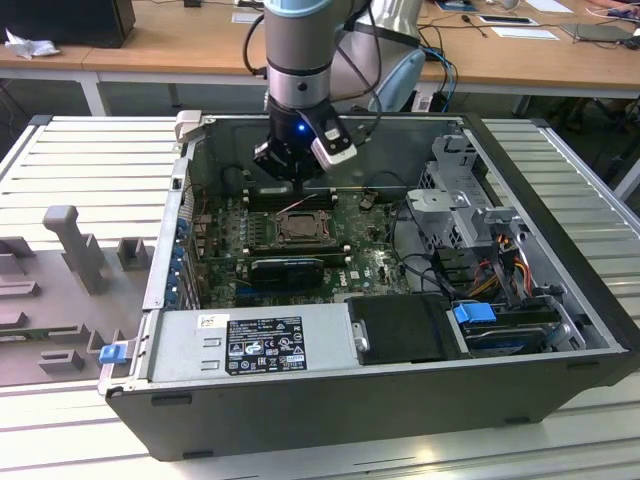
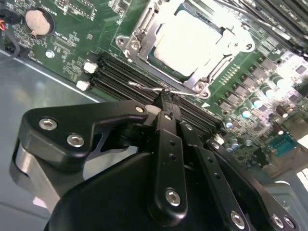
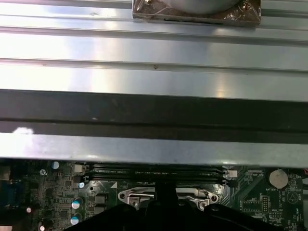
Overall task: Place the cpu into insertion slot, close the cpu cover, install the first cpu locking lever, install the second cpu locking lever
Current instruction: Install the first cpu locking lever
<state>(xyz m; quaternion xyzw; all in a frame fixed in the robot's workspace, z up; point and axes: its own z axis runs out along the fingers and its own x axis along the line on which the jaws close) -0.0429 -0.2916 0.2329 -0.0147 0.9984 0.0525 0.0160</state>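
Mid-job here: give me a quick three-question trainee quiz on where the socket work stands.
1. True or false: the pale silvery-grey square cpu sits in the silver-rimmed insertion slot.
2. The black gripper has its tips nearest: A) round coin battery, B) thin wire lever beside the slot, C) blue drive tab.
3. Fill in: the thin silvery cpu cover frame lies ___ over the cpu.
Key: 1 true; 2 B; 3 closed.
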